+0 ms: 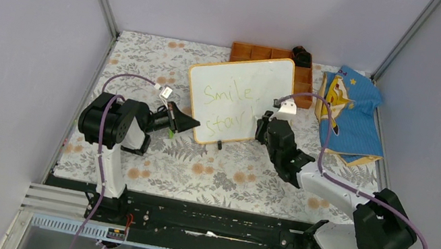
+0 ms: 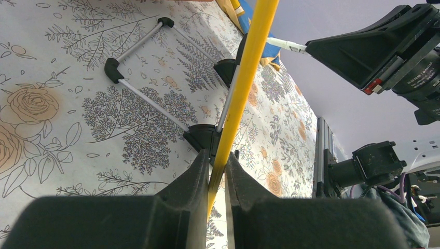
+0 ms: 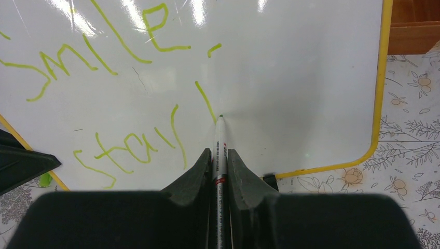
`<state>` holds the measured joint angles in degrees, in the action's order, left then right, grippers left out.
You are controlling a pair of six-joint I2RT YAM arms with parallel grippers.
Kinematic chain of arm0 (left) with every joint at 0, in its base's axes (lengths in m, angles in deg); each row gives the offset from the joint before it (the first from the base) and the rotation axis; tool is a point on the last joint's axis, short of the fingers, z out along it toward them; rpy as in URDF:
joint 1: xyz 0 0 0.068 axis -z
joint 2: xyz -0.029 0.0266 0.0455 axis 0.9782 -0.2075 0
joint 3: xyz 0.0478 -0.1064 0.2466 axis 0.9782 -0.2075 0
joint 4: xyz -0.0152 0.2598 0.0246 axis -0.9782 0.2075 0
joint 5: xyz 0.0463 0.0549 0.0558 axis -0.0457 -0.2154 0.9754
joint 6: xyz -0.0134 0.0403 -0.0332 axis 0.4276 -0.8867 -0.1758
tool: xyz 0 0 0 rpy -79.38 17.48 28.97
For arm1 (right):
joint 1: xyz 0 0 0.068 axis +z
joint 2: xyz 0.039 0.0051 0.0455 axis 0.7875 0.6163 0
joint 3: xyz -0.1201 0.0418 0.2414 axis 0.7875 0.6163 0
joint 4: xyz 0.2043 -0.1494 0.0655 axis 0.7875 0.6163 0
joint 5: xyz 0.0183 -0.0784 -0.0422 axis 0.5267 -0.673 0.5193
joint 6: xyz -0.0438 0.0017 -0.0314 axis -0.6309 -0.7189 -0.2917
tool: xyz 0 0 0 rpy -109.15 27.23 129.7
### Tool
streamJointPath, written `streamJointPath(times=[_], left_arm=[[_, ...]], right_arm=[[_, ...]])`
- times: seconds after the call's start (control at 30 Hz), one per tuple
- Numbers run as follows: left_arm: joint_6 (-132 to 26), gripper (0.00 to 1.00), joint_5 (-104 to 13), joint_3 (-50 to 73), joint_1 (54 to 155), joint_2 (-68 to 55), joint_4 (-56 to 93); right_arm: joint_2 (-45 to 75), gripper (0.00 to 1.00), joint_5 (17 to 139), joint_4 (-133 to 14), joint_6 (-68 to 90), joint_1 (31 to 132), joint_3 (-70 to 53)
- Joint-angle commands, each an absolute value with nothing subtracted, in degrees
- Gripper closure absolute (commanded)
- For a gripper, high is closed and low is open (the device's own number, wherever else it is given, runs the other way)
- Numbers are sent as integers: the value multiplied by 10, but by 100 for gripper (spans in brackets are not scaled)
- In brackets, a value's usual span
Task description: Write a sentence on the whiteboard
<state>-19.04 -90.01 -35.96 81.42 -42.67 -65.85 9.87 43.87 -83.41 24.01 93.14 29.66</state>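
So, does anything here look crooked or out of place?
The whiteboard stands askew on the table, its far corner hiding part of the orange tray. The green writing is wobbly and uneven. The left fingers pinch the board's rim. Nothing looks spilled or broken.

Soft, bright light falls evenly from overhead and shadows are faint. White glare streaks the whiteboard (image 3: pixel 301 78) far ahead of the right fingers (image 3: pixel 194 176), which are dark and blurred. The marker (image 3: pixel 219 140) between them sharpens toward its tip. The left fingers (image 2: pixel 184 187) blur likewise, and the tabletop (image 2: pixel 78 129) beyond them is crisp. The overhead view is slightly soft.
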Motion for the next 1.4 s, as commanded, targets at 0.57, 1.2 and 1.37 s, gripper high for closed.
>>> streamJointPath(times=[0.57,1.2,1.37], left_arm=[[-207,100,-878,-360,817,-428,-594],[-207,100,-878,-360,817,-428,-594],[-207,100,-879,-360,817,-427,-594]], right_arm=[[111,100,493,-844,253,929,279],[96,100,405,-790,261,916,280],[82,100,408,-795,260,914,287]])
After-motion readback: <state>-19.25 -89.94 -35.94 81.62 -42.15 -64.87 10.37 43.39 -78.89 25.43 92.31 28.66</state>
